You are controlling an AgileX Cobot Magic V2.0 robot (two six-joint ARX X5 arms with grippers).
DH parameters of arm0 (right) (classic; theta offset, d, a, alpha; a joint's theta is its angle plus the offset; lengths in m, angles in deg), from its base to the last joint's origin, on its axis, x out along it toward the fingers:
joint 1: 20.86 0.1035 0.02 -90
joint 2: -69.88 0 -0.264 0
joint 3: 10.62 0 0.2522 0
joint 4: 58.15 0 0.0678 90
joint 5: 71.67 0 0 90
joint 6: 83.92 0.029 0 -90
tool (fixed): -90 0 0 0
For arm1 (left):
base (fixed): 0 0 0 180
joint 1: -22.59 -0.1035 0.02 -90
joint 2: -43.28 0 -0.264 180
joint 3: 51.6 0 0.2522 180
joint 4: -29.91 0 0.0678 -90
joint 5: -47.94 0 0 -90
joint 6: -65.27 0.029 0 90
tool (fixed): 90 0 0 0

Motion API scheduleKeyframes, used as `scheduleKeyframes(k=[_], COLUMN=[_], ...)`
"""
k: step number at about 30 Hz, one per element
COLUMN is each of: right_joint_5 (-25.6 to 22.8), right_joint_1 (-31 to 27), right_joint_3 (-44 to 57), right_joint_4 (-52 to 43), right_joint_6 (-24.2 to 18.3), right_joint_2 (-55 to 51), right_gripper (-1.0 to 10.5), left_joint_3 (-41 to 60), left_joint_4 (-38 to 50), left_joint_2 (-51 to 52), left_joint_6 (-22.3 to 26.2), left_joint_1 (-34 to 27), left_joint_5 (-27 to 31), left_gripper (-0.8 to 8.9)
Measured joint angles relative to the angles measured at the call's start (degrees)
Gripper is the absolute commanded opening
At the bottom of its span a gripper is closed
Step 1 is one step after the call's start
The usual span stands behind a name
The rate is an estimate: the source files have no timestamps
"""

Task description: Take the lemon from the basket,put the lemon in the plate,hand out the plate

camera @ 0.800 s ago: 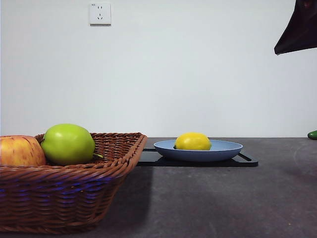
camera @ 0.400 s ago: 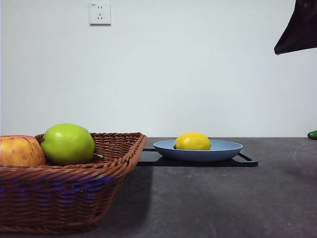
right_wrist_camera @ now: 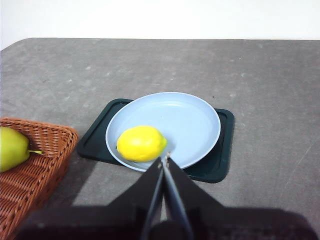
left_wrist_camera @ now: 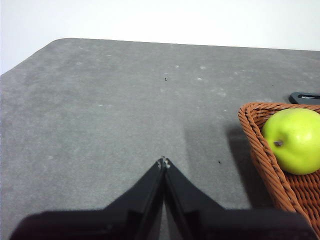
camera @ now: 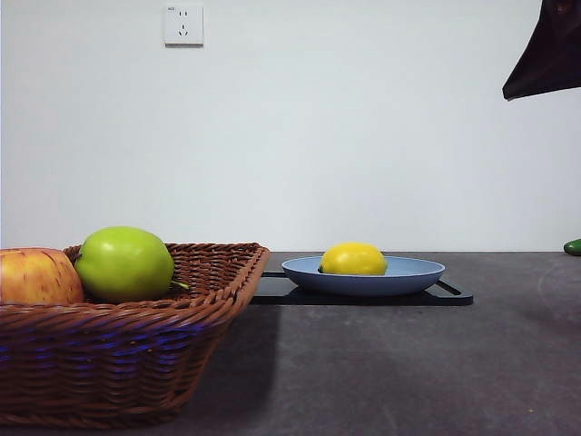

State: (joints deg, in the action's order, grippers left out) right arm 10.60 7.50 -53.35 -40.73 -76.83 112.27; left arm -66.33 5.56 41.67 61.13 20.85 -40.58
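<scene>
The yellow lemon (camera: pixel 354 259) (right_wrist_camera: pixel 141 143) lies in the pale blue plate (camera: pixel 413 273) (right_wrist_camera: pixel 190 120), toward the side nearer the basket. The plate rests on a black tray (camera: pixel 452 295) (right_wrist_camera: pixel 220 165). The brown wicker basket (camera: pixel 136 345) (right_wrist_camera: pixel 35 170) (left_wrist_camera: pixel 260 145) stands at the front left with a green apple (camera: pixel 124 263) (left_wrist_camera: pixel 294 140) and a red-yellow apple (camera: pixel 36 277) inside. My right gripper (right_wrist_camera: pixel 164 157) is shut and hangs high above the table, just short of the plate. My left gripper (left_wrist_camera: pixel 163 161) is shut over bare table beside the basket.
A dark arm tip (camera: pixel 549 54) shows at the top right corner of the front view. A small green object (camera: pixel 573 246) lies at the far right edge of the table. A wall socket (camera: pixel 183 24) sits on the white wall behind.
</scene>
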Motion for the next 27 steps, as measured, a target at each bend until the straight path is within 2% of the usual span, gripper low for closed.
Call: scheduleKeyframes(k=[10,13,16,20,27], right_joint_5=[-0.5,-4.2,-4.2,-0.3,9.2], right_joint_1=[-0.1,-0.9,-3.9,-9.7,-21.0], right_joint_3=[0.0,0.1,1.3,7.5,20.0], right_joint_4=[0.7,1.0,0.3,0.6,1.0], right_joint_6=[-0.3,-2.8,-6.3,-8.4,-7.9], right_joint_2=[-1.0,-5.6,-11.5,-21.0,-36.4], right_gripper=[0.1,0.1,0.1,0.1,0.1], left_joint_3=[0.0,0.0,0.0,0.0,0.0], left_joint_4=[0.0,0.0,0.0,0.0,0.0], left_joint_2=[0.0,0.0,0.0,0.0,0.0], left_joint_6=[0.0,0.0,0.0,0.0,0.0], left_joint_1=[0.0,0.0,0.0,0.0,0.0], left_joint_5=[0.0,-0.1,-0.1,-0.1,-0.1], left_gripper=[0.08,0.08,0.08,0.08,0.08])
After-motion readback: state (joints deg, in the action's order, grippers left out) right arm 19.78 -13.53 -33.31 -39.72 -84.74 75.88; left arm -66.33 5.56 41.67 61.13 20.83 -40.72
